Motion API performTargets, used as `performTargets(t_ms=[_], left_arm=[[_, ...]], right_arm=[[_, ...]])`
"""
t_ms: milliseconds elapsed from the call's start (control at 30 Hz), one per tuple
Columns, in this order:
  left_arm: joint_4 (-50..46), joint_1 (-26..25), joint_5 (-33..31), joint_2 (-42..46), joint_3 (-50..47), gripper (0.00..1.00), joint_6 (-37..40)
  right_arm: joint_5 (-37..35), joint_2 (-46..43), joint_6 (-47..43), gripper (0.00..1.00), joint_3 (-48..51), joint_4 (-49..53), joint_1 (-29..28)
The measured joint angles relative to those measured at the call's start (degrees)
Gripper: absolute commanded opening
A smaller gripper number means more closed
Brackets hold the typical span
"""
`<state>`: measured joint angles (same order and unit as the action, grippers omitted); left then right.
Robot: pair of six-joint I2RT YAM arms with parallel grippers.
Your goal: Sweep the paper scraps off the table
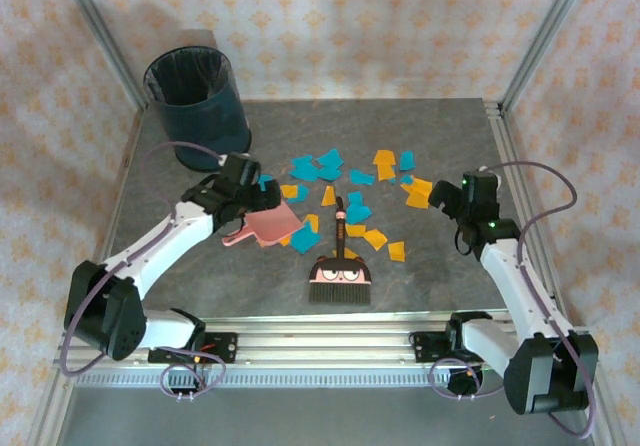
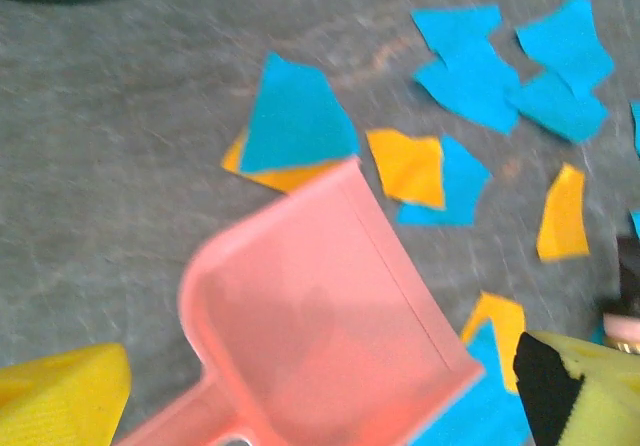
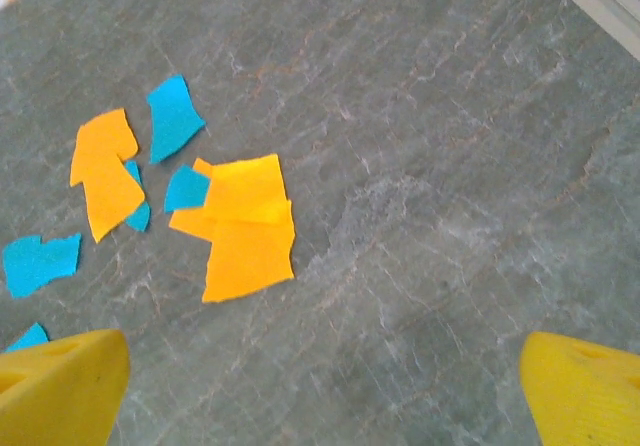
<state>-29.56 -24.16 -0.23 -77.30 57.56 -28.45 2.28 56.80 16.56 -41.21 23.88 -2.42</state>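
Observation:
Teal-blue and orange-yellow paper scraps (image 1: 345,181) lie scattered over the middle of the dark grey table (image 1: 450,276). In the left wrist view, several scraps (image 2: 470,71) lie beyond a pink dustpan (image 2: 320,316). My left gripper (image 1: 258,202) hovers open over the dustpan (image 1: 268,224), and its yellow fingers (image 2: 60,396) stand wide apart on either side of the pan. My right gripper (image 1: 445,194) is open at the right edge of the scrap field. In the right wrist view, bare table lies between its fingertips (image 3: 60,386), with orange scraps (image 3: 245,231) just ahead to the left.
A small brush (image 1: 340,271) with a dark handle lies near the front centre, bristles toward the arms. A dark blue round bin (image 1: 195,96) stands at the back left corner. Aluminium rails (image 1: 515,176) edge the table.

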Motion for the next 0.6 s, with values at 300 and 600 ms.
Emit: performTargets(t_ms=[300, 600], left_arm=[[-5.25, -14.01, 0.55, -8.33, 10.01, 0.70, -4.90], [-6.64, -25.49, 1.03, -19.58, 16.15, 0.59, -11.54]], right_arm=[[3.56, -0.66, 1.44, 0.99, 1.53, 2.60, 0.00], [4.20, -0.52, 2.12, 0.99, 1.62, 3.76, 0.00]])
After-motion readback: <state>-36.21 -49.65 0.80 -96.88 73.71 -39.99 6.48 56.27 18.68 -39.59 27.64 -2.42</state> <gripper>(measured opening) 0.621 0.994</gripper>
